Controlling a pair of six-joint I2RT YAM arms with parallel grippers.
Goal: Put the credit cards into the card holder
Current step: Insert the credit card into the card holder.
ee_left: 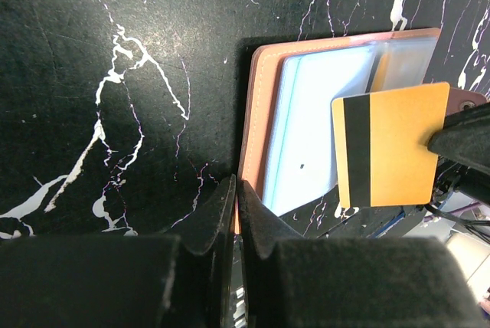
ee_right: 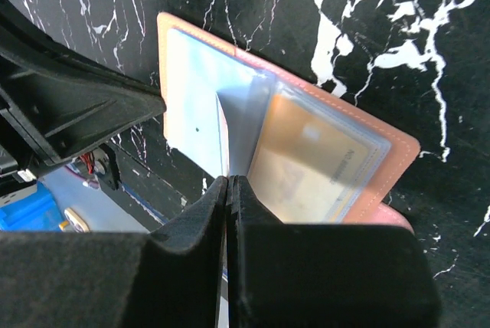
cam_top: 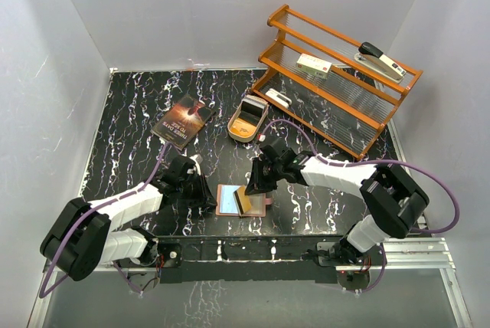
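- L side: left end effector (ee_left: pixel 236 194) closed, pinching near edge of card holder (ee_left: pixel 256 106), prob. to keep it flat & open on the desk (ee_left: pixel 115 113).
- Middle: card holder lies open betw. both arms; pale card (ee_left: pixel 314 129) already sleeved.
- R side: right end effector (ee_right: pixel 230 184) clamped on gold card (ee_left: pixel 398 144), held on edge over the sleeves, seemingly lining up w/ a slot.

White-black arms (cam_top: pixel 126 205), purple cables (cam_top: pixel 158 163), black pincers (ee_left: pixel 236 198)
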